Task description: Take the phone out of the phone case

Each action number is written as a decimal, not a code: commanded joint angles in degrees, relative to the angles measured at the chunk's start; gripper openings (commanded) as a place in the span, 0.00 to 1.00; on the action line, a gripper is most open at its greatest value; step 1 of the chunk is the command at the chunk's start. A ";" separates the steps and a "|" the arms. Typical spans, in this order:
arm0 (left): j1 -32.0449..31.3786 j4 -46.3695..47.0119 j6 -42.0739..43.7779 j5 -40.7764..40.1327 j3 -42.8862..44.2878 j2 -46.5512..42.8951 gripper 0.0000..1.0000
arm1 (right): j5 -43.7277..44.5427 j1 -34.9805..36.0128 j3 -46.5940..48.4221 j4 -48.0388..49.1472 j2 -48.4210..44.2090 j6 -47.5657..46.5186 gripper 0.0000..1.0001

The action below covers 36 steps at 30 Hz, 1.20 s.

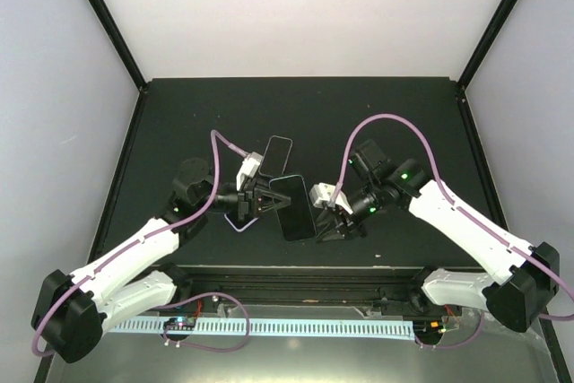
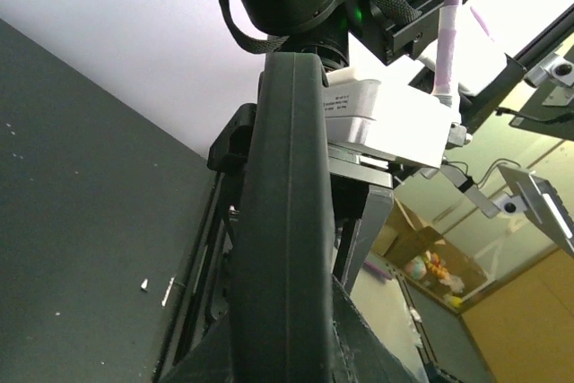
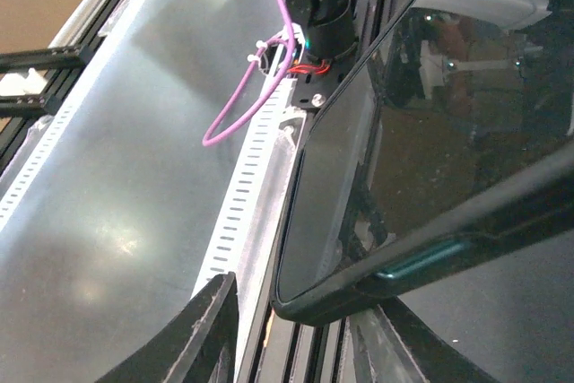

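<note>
The phone in its dark case [image 1: 292,207] is held off the black table [image 1: 359,114] between the two arms. My left gripper [image 1: 265,201] is shut on its left edge. In the left wrist view the case's dark side [image 2: 282,221] runs upright through the middle, with my left gripper [image 2: 278,356] closed around it. My right gripper [image 1: 321,214] is at the phone's right edge. In the right wrist view the glossy screen [image 3: 336,186] and a case corner [image 3: 309,304] sit between the spread fingers [image 3: 204,329] of my right gripper [image 3: 300,338], with a gap on the left side.
A second dark-screened phone with a light rim [image 1: 279,152] lies on the table behind the left gripper. A lavender-edged item [image 1: 236,221] lies partly under the left wrist. The table's front rail [image 1: 296,277] and a slotted cable duct [image 1: 296,327] run below.
</note>
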 commanded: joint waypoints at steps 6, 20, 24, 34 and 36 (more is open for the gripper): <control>0.32 9.32 -5.94 1.44 -1.21 -1.35 0.02 | 1.88 3.49 2.47 0.05 -0.04 -1.37 0.31; 0.32 18.89 -13.48 -0.42 -5.88 -1.91 0.01 | 7.77 5.28 3.79 -0.76 -2.69 -6.41 0.26; 0.34 20.93 -15.37 0.80 -5.54 -0.96 0.02 | 9.53 5.50 4.32 -1.56 -2.18 -8.34 0.25; -0.07 31.35 -21.96 2.52 -6.75 1.31 0.02 | 14.45 5.50 9.15 -8.03 1.22 -15.48 0.25; -0.19 31.24 -22.25 3.14 -6.47 2.05 0.02 | 15.86 5.56 9.33 -7.54 1.55 -16.28 0.25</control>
